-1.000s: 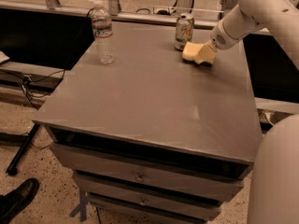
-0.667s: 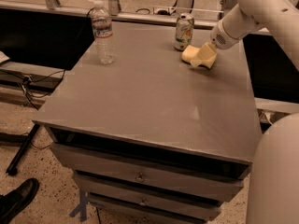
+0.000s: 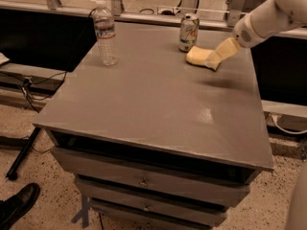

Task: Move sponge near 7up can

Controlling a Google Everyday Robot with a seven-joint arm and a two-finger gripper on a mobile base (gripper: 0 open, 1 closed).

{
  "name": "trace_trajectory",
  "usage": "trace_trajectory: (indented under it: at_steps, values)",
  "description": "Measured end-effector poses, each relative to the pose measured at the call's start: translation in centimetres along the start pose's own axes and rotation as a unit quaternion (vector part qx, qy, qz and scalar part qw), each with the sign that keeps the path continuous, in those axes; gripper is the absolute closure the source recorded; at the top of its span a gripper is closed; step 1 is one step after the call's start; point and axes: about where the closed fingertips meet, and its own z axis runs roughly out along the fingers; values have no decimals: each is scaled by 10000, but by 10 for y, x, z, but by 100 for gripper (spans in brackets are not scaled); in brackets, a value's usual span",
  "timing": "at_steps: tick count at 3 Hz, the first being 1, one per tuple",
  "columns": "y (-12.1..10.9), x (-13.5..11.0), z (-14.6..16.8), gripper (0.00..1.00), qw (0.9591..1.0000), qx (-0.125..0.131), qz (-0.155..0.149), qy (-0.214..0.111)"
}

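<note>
Camera view: gripper (image 3: 214, 63) over far right tabletop (image 3: 158, 109), fingers wide open, at right end of sponge (image 3: 197, 56). Sponge lies on tabletop. 7up can (image 3: 188, 32) just left-behind fingers, beside sponge; green label, red mark, writing unreadable. Water bottle (image 3: 104, 32) well left.

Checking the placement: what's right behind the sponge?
The 7up can stands upright just behind the sponge's left end on the grey table. The robot's hand covers the sponge's right end, hiding whatever is behind that part.
</note>
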Motion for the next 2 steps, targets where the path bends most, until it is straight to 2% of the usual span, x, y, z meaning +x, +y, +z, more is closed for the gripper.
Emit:
trace_trajectory:
  at_steps: [1,2]
  values:
    - [-6,23,-64,0,9969,-129,237,-745]
    - [-12,55,-133,0,9889,-45,498,-1402]
